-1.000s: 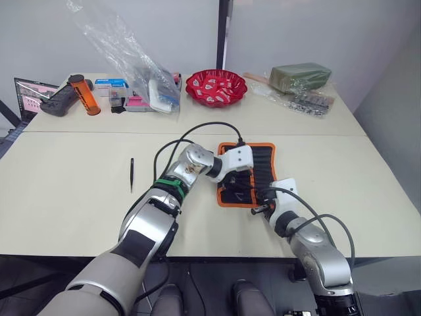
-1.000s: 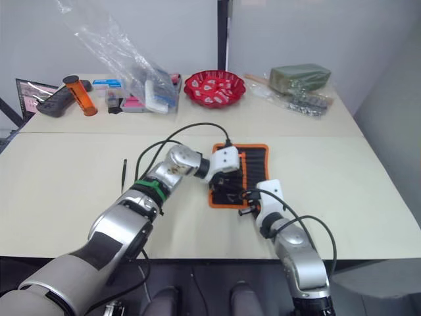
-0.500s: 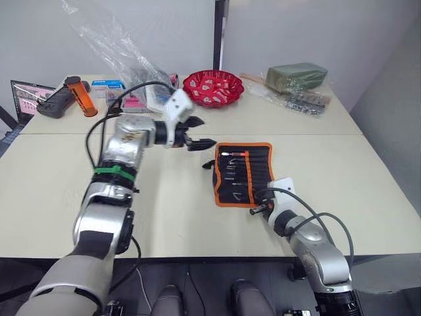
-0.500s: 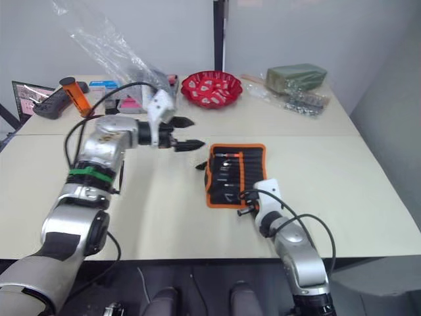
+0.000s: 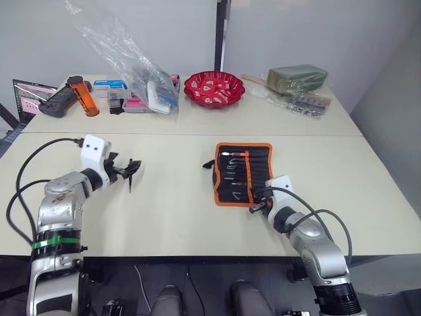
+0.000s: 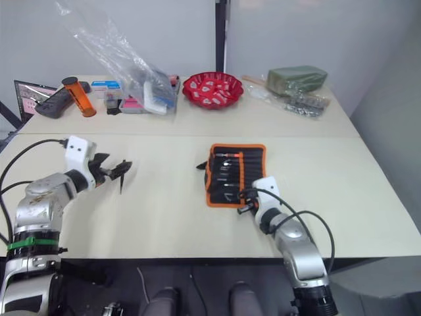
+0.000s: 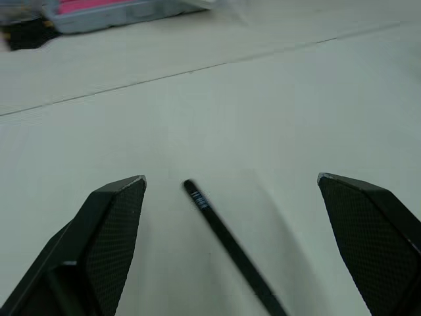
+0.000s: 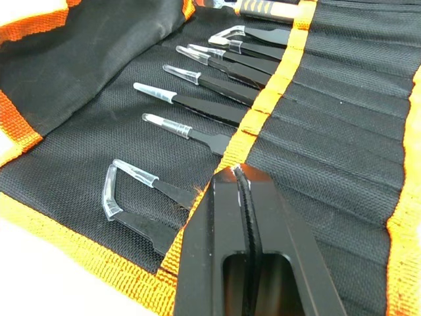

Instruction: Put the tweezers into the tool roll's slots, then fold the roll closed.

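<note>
While the flat black fabric tool roll with orange binding [image 5: 244,173] lies unrolled on the pale desk [image 5: 329,164], slim black tweezers with clear tip caps [image 8: 197,135] sit in its stitched slots [image 8: 309,125]. Right claw [image 8: 238,176] pressed closed at its near edge. Left claw [image 7: 230,204] spread wide over one loose black tweezer [image 5: 131,180], well apart from the roll.

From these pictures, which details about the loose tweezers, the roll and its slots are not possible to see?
- Loose tweezers: in the left wrist view the lower edge cuts off its near end; it lies between the open left pincer's fingers.
- Slots: in the right wrist view the fabric hides the inserted tweezers' lower parts.
- Tool roll: in the head views the tools are too small to count.
- Right pincer: shut at the trim; whether it pinches fabric cannot be told.
</note>
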`<state>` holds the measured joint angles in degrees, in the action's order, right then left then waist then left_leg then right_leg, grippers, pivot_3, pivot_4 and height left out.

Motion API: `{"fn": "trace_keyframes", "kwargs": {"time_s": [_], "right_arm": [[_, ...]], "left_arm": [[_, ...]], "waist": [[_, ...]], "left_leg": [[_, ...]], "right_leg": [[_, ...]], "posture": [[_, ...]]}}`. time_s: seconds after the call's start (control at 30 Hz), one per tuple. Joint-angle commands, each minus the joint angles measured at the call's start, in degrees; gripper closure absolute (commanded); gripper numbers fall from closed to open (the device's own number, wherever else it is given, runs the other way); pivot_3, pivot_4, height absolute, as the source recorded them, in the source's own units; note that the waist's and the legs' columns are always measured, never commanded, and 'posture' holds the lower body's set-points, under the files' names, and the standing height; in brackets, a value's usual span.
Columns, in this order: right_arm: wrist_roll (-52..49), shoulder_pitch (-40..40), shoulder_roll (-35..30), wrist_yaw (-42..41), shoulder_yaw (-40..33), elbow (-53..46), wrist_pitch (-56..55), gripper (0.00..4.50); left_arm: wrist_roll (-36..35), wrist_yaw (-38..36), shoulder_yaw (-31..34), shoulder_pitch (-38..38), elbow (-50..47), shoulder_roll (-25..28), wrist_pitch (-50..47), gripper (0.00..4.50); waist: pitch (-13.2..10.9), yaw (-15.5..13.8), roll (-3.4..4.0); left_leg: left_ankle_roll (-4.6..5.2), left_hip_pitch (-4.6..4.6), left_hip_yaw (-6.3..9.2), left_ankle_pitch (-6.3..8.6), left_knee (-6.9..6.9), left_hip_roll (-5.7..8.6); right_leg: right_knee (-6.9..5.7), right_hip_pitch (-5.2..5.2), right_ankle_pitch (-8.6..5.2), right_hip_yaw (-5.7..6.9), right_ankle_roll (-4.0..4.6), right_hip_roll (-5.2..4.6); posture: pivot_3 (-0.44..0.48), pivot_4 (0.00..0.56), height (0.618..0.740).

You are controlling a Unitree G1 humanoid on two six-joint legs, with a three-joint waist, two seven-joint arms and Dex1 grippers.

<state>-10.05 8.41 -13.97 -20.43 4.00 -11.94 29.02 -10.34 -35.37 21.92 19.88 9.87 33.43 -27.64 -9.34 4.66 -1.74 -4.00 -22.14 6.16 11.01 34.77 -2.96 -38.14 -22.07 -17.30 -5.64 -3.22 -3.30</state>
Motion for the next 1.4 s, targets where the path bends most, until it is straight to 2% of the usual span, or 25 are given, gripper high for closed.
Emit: {"fn": "trace_keyframes", "kwargs": {"time_s": [0.03,0.13,0.3,0.53,1.0,1.23,1.4], "right_arm": [[0.1,-0.5,0.5,-2.0,2.7,3.2,0.4,4.50],[0.1,-0.3,0.2,-2.9,2.9,4.0,0.0,4.50],[0.2,0.6,-0.1,-4.1,3.2,5.7,-0.5,4.50],[0.3,1.7,-0.1,-5.5,3.9,6.7,-0.3,4.50],[0.6,1.1,0.3,-5.7,3.7,6.1,0.1,4.50],[0.8,0.3,0.7,-4.9,3.4,5.1,0.3,4.50],[0.9,-0.7,0.8,-4.4,3.2,4.2,0.5,4.50]], "left_arm": [[-2.9,3.2,6.2,-6.1,-4.8,-0.3,1.1,0.06],[-6.1,3.2,10.4,-12.8,-8.6,-1.6,2.8,0.06],[-7.1,3.3,11.9,-23.8,-15.6,-4.5,9.1,0.06],[-9.7,5.1,12.4,-29.3,-20.2,-6.0,9.0,0.06],[-12.8,7.6,7.7,-30.3,-25.9,-8.3,5.6,0.06],[-11.6,17.1,1.3,-22.9,-30.0,-12.1,-1.2,0.06],[-7.6,23.0,-3.9,-15.3,-25.4,-12.9,-5.7,0.06]], "waist": [[0.0,0.2,0.00],[0.1,0.1,-0.15],[0.2,0.1,-0.30],[0.2,0.1,-0.43],[0.2,0.4,-0.43],[0.3,0.1,-0.46],[0.3,0.2,-0.47]], "left_leg": [[0.00,0.04,0.00,0.00,-0.05,-0.01],[0.00,0.01,0.00,0.00,-0.01,-0.04],[-0.02,0.07,-0.03,0.01,-0.04,-0.05],[-0.02,0.10,-0.03,0.01,-0.03,-0.09],[-0.02,0.09,-0.03,0.01,-0.05,-0.09],[-0.02,0.07,-0.03,0.01,-0.03,-0.08],[-0.02,0.05,-0.03,0.01,-0.03,-0.07]], "right_leg": [[-0.01,0.01,0.00,0.01,0.01,0.00],[0.00,0.03,0.00,0.05,0.01,0.00],[0.05,0.09,0.00,0.03,0.05,0.00],[0.06,0.10,-0.04,0.04,0.09,0.05],[0.08,0.09,-0.06,0.04,0.12,0.06],[0.09,0.09,-0.06,0.04,0.12,0.05],[0.09,0.08,-0.06,0.04,0.12,0.06]], "posture": [[0.000,0.150,0.735],[0.000,0.150,0.735],[0.000,0.150,0.735],[0.000,0.150,0.735],[0.000,0.150,0.735],[0.000,0.150,0.735],[0.000,0.150,0.735]]}}
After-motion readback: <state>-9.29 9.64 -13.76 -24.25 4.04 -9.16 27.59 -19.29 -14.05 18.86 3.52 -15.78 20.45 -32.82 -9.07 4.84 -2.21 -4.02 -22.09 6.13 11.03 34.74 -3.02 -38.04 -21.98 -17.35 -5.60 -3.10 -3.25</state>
